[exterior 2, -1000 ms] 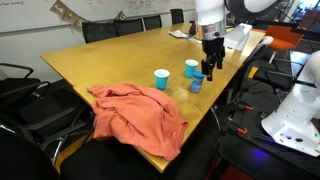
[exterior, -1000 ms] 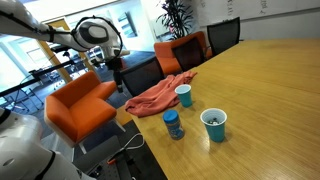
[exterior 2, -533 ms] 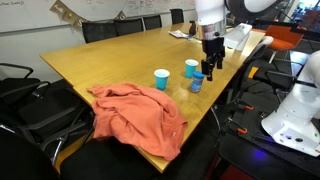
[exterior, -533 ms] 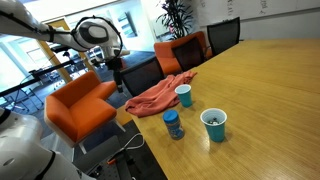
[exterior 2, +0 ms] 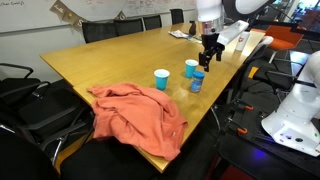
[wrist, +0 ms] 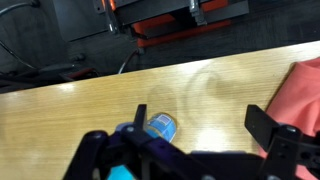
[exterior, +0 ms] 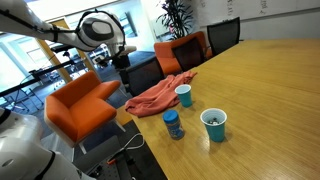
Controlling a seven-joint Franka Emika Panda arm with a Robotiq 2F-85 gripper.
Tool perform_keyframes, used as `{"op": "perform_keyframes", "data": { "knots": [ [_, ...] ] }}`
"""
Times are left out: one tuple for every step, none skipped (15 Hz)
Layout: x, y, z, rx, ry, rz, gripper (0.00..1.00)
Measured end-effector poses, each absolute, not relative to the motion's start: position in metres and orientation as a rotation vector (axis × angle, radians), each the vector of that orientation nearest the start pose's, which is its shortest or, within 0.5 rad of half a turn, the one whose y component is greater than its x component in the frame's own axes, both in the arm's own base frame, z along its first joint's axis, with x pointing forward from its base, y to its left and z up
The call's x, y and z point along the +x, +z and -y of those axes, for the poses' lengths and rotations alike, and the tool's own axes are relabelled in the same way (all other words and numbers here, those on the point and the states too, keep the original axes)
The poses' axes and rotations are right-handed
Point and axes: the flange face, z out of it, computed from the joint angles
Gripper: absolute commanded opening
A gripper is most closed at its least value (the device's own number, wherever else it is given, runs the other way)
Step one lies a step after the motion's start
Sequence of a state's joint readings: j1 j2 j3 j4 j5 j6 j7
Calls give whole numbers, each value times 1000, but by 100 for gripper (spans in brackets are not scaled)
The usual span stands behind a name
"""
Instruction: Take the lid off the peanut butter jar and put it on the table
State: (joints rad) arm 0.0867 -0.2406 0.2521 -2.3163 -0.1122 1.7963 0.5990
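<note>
— Higher now, is it? The gripper [exterior 2: 210,47] hung a little to one side a second ago.

— No, it has only moved sideways. In an exterior view it hangs above the jar with open air between them, touching nothing.

— And the fingers?

— Spread wide. In the wrist view the gripper [wrist: 190,125] shows two dark fingers far apart with the jar showing between them. The jar [wrist: 160,127] sits below, nearer one finger than the other.

— So the lid [exterior: 172,114] hasn't come off?

— It is still on. The blue top sits on the darker body, and the jar stands upright near the edge of the table [exterior: 270,90].

— What's around it?

— Two open blue cups. One cup [exterior: 214,125] stands just beside the jar. A second cup [exterior: 184,95] is farther in, close to the cloth [exterior: 158,95]. None of them touch.

— The cloth, where does it lie?

— It is reddish-orange and crumpled, draped over the table's corner and spilling past the edge. The wrist view catches a bit of it at the right border.

— Has anything else moved?

— No, the jar, cups and cloth lie just as before. An orange chair [exterior: 80,105] stands off the table's end, below the arm.
</note>
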Motion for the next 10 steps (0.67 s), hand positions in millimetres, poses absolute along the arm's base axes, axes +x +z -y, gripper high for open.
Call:
{"op": "perform_keyframes", "data": {
  "knots": [
    [419, 417, -127, -3376, 295, -430, 100],
    [424, 417, -117, -3375, 272, -456, 100],
    [428, 417, -107, -3372, 243, -484, 100],
    [432, 417, -98, -3361, 208, -523, 100],
    [436, 416, -89, -3351, 170, -563, 100],
    [439, 414, -80, -3340, 133, -609, 100],
    [441, 411, -71, -3330, 101, -656, 100],
    [442, 408, -61, -3318, 72, -702, 100],
    [443, 403, -51, -3307, 46, -740, 100],
    [443, 399, -42, -3293, 19, -784, 100]
  ]
}}
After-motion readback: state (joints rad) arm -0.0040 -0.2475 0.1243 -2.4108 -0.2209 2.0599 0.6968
